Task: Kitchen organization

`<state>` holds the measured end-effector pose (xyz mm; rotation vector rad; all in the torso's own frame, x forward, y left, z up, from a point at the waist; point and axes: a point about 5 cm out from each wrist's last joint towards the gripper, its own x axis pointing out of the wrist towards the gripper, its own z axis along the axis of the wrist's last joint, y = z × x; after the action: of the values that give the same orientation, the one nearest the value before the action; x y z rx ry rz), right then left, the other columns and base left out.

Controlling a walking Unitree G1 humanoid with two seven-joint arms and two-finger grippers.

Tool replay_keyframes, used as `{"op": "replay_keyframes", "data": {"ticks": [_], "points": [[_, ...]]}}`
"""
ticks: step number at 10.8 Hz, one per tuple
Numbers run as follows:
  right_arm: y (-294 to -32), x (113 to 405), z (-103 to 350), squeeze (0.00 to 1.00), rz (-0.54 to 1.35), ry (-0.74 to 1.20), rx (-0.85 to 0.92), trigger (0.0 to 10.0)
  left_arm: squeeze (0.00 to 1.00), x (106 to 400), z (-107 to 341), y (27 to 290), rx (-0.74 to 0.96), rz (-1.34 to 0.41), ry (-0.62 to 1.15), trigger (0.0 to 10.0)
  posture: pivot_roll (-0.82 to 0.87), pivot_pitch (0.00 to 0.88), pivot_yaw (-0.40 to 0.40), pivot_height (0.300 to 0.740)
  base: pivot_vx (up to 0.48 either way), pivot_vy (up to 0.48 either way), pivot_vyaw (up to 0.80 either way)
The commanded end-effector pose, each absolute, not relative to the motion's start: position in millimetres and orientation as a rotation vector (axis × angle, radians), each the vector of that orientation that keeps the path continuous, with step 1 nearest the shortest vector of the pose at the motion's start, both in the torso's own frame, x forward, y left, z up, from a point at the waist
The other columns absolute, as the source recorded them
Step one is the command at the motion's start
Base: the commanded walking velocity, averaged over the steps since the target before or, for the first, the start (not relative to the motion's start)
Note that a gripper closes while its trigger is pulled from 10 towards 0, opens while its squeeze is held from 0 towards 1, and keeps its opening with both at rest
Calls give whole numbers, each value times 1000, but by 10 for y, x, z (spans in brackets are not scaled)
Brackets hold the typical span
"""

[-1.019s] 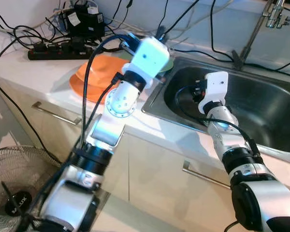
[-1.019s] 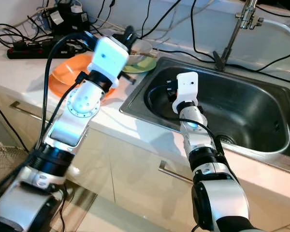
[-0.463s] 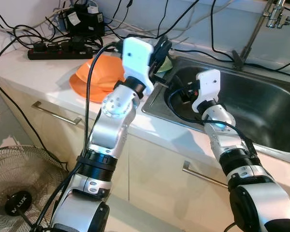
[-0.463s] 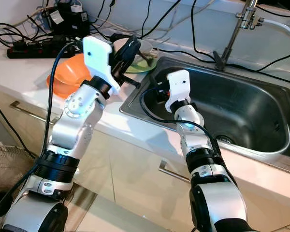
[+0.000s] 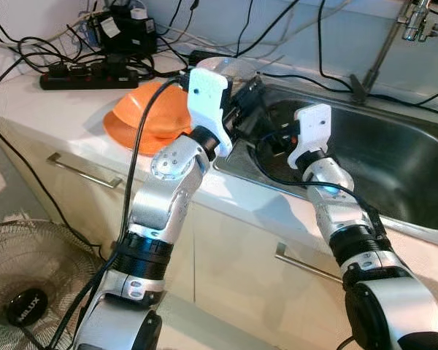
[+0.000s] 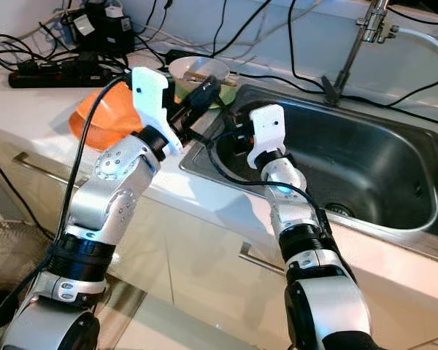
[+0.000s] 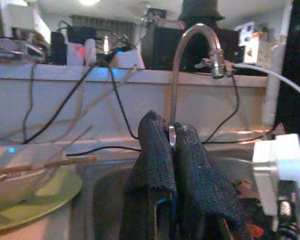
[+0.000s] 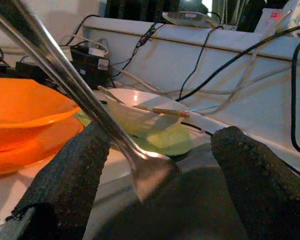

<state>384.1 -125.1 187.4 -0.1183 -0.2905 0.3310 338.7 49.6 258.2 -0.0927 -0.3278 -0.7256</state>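
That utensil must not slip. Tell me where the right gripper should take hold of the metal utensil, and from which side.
Grip the metal utensil by its widened flat end, which lies between the open fingers of the right gripper. Come straight on from the sink side: the pads probably hold broad faces better than the thin, slanting shaft.

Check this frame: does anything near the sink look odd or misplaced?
Yes: a power strip and tangled cables lie on the counter close to the sink, an odd place for mains wiring. Nothing looks spilled or broken.
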Motion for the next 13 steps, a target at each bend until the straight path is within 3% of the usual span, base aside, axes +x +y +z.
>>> {"op": "replay_keyframes", "data": {"ticks": [1,6,13], "points": [[-1245,3827,1893,0,339,-302,-109,10000,0,3340,2626,455,-61,-765,-344,10000,207,20,-42,725,0,0,0],[-1093,3782,1815,0,426,-279,-109,10000,0,3297,2621,459,-58,-816,-325,10000,218,3,-34,725,0,0,0],[-1140,3819,1848,0,354,-284,-89,10000,0,3224,2580,443,-63,-912,-275,10000,230,0,-22,725,0,0,0]]}}
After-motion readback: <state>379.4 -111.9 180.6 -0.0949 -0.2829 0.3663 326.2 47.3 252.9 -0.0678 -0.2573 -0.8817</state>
